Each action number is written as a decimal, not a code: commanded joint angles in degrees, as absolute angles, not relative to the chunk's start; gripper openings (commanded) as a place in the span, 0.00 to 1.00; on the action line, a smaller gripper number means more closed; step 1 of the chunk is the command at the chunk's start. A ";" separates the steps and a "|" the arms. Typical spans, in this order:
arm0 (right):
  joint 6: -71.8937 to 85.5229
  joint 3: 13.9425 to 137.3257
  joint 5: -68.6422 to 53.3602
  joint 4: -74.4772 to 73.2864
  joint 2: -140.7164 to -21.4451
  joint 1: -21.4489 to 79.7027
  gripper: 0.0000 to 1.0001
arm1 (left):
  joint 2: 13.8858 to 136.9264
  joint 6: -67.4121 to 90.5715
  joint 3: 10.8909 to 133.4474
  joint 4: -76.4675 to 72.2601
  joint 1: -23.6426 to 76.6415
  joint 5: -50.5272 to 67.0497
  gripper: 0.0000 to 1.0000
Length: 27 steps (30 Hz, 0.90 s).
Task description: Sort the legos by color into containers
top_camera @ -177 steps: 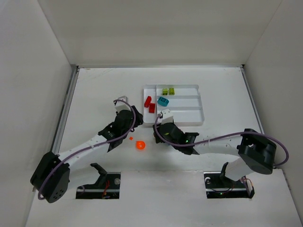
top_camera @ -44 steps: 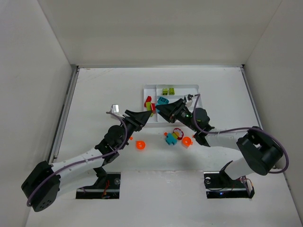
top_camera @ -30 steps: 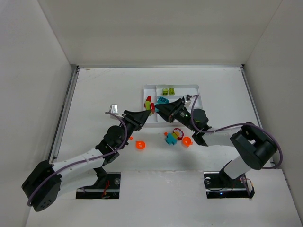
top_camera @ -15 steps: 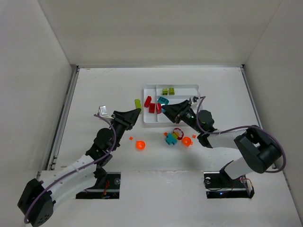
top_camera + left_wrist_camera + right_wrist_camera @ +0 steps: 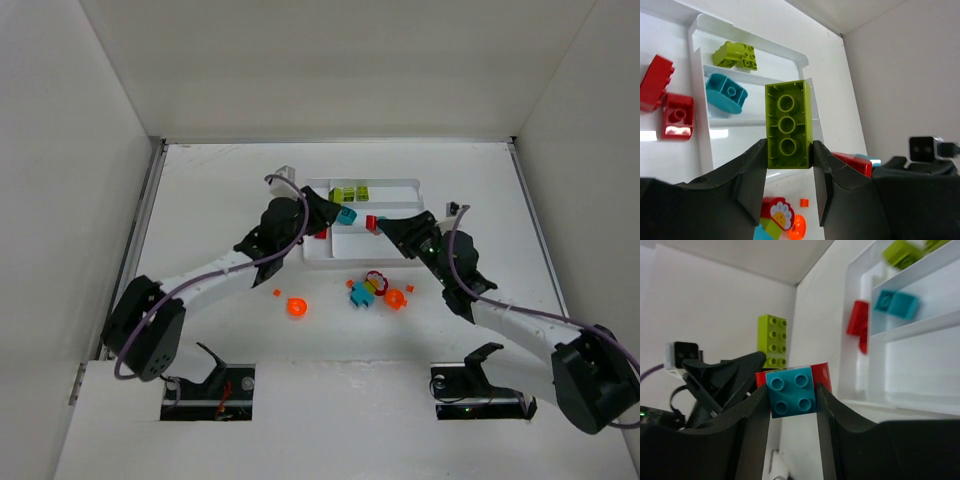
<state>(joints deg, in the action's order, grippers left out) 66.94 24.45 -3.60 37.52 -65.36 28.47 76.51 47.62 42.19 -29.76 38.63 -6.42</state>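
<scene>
Two joined, teal brick [image 5: 791, 392] on red brick [image 5: 822, 374], pinched between right gripper [image 5: 792, 400] fingers; green brick [image 5: 787, 120] pinched between left gripper [image 5: 788, 149] fingers. Wrong slot of tray [image 5: 915, 325] risked.

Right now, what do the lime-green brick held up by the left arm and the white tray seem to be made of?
Lime-green brick: likely hard moulded plastic, smooth with a slight sheen; its crisp edges and round studs point that way. White tray: probably thin glossy plastic; thin walls and dividers, and its floor shows faint reflections below a red brick. Looks alone cannot confirm either.
</scene>
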 commanded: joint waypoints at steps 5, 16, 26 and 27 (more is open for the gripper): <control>50.28 24.44 15.55 16.79 -55.29 27.55 0.21 | 93.58 39.38 61.93 -22.78 36.34 2.71 0.14; 49.57 18.90 15.12 17.40 -50.28 23.25 0.21 | 118.55 37.62 92.35 -10.56 36.69 13.71 0.15; 49.22 17.40 14.06 18.98 -48.60 22.81 0.22 | 130.86 36.56 109.33 -1.32 36.43 14.33 0.18; 49.22 17.40 13.98 19.16 -48.60 22.81 0.22 | 131.48 36.65 110.12 -0.80 36.52 14.33 0.19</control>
